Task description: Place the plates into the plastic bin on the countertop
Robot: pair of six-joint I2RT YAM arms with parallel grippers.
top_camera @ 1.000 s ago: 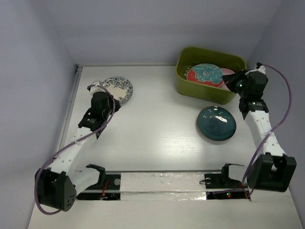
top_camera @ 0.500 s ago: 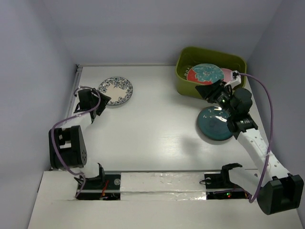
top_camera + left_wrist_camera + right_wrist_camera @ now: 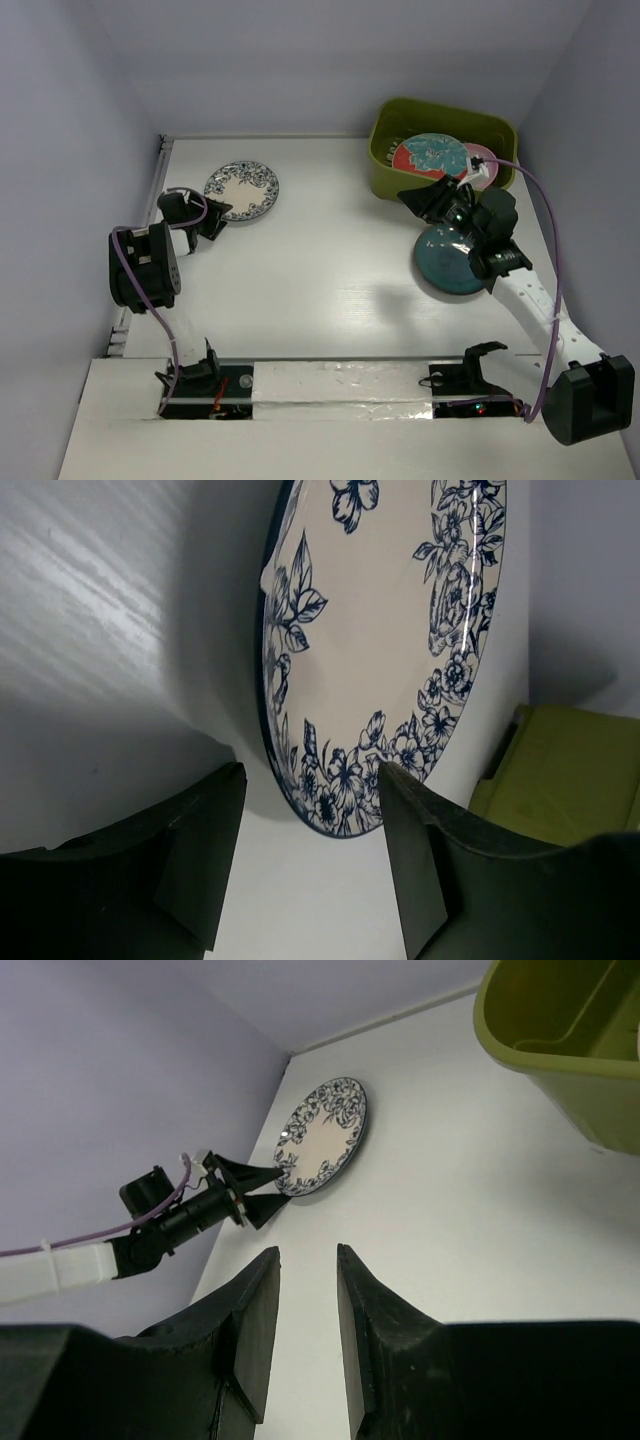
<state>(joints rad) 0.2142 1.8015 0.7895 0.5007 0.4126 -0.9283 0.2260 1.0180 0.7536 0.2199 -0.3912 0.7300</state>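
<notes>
- While the floral plate (image 3: 243, 187) is lying on the countertop (image 3: 330, 260), the left gripper (image 3: 216, 212) is gaping at its rim.
- The right gripper (image 3: 425, 198) is hovering empty, jaws slightly parted, near the plastic bin (image 3: 445, 103).

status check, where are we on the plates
left fingers open at white floral plate rim, not gripping. right fingers open, empty. teal plate outside bin. nothing blocking.

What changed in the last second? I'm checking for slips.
The left gripper pulled back toward the left wall, to the edge of the white floral plate, and opened. The right gripper left the bin, swung over the dark teal plate and opened. Plates and bin stayed put.
</notes>
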